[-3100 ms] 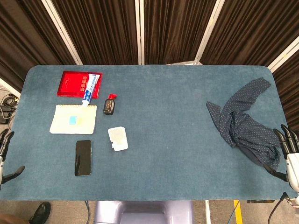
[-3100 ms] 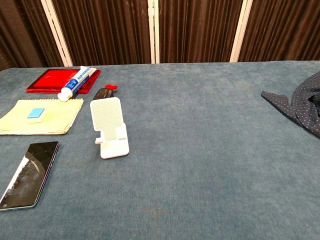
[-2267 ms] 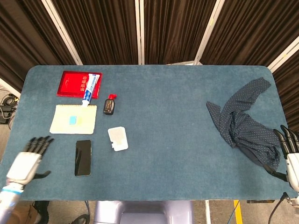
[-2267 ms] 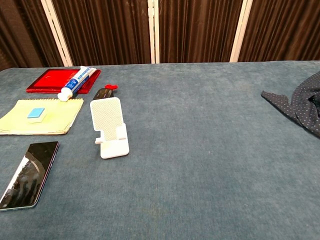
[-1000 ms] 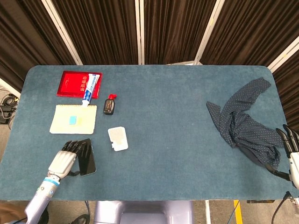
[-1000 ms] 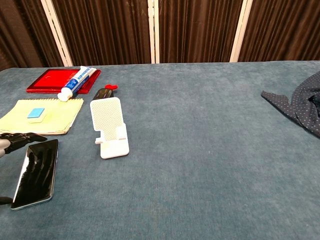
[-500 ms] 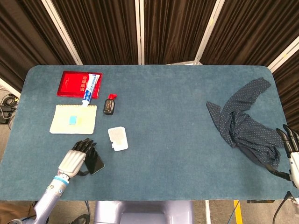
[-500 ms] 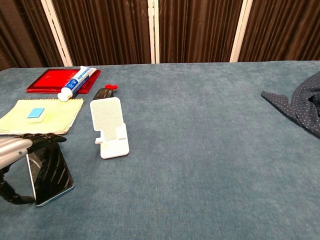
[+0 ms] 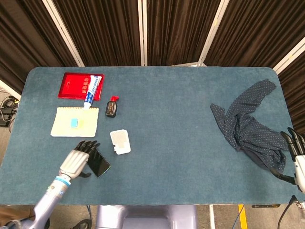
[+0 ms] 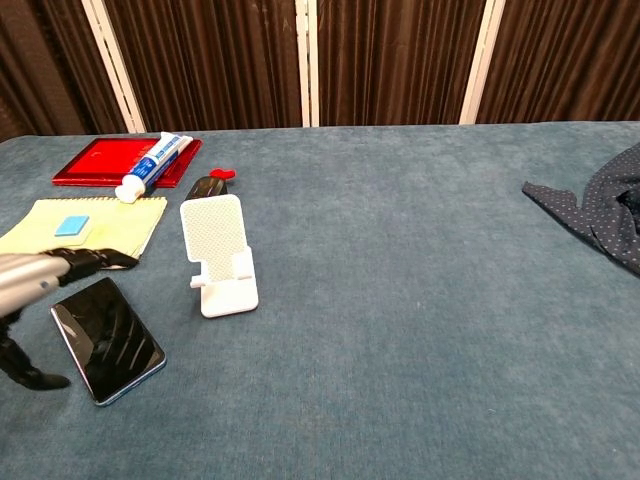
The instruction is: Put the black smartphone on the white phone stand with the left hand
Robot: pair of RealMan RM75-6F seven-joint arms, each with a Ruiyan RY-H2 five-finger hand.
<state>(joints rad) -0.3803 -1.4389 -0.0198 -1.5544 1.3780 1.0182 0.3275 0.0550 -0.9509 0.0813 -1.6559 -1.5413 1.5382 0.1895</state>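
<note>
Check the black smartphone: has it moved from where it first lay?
Yes. The black smartphone has shifted rightward and turned, its near end now closer to the white phone stand. The left hand is open beside it.

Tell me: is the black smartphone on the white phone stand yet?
No. The black smartphone is flat on the table, beside the empty white phone stand.

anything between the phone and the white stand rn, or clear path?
Nothing: between the black smartphone, flat on the table, and the white phone stand there is only bare blue table. The chest view shows the gap best; the head view agrees.
</note>
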